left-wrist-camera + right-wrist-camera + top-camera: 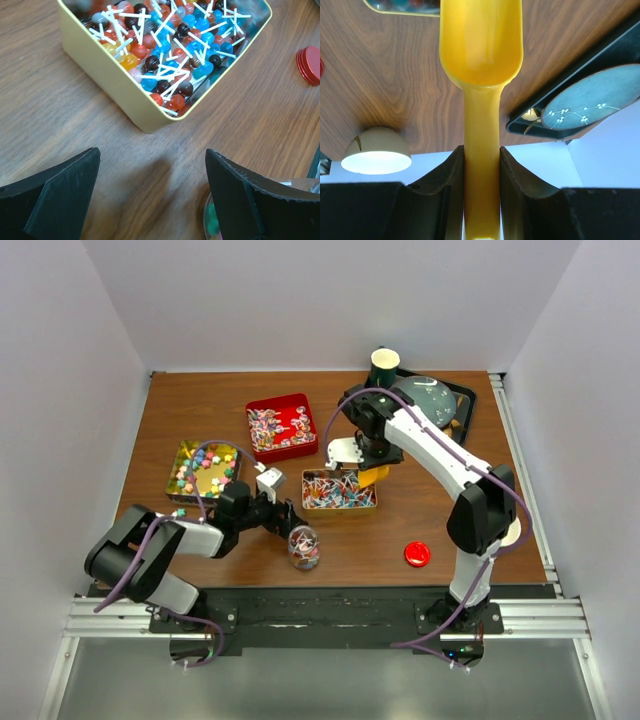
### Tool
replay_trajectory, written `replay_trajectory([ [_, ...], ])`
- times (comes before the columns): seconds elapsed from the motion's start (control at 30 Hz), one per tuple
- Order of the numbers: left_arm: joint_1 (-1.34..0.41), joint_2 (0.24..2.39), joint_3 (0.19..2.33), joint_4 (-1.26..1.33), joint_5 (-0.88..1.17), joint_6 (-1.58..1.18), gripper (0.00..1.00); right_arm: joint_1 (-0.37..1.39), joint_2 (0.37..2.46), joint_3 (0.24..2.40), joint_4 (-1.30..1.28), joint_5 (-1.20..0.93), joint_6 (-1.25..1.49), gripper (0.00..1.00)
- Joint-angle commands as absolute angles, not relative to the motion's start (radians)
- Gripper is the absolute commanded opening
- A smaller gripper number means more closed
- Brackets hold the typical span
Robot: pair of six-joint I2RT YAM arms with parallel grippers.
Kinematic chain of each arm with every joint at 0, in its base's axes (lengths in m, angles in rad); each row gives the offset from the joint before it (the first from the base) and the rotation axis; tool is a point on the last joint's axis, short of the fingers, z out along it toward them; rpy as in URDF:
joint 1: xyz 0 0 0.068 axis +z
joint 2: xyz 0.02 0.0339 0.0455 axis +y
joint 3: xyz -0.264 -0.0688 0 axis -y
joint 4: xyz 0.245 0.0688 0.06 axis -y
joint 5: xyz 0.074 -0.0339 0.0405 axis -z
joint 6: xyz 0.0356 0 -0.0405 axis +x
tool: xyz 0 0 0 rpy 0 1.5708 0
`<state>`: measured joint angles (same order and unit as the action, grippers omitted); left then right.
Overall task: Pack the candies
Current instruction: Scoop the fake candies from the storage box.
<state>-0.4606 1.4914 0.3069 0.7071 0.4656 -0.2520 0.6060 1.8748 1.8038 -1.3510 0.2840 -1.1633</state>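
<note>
My right hand (pixel 481 156) grips the empty yellow scoop (pixel 481 40) at the lollipop tin (pixel 339 506), my left hand (pixel 151 161) open beside the jar (pixel 303 547); next, I dig in.

- The table (pixel 200 405) in front of me is brown wood, with the grain running side to side and a dull sheen on top.
- Behind the table stands a plain white back wall (pixel 320 300).
- To the table's left, a white side wall (pixel 60 390) comes right down to its edge.
- On the table's right I see the matching white wall (pixel 590 360), with a pale metal rail (pixel 525 470) running between wood and wall.
- At the table's near edge there's a black strip (pixel 330 605), then a silver slotted beam (pixel 100 618) at each end only.
- Below that near edge lies a smooth grey floor (pixel 320 680).
- The light falls evenly over the table, and the shadows on the wood are soft and short.
</note>
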Motion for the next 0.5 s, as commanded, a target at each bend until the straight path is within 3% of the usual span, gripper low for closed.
replay_trajectory([
  [0.0,-0.483,1.523,0.29,0.742,0.443,-0.222,0.91,0.607,1.919,1.812,-1.583,0.36,-1.144,0.0],
  [0.47,-0.512,1.614,0.302,0.813,0.453,-0.238,0.9,0.643,1.96,1.772,-1.532,0.344,-1.161,0.0],
])
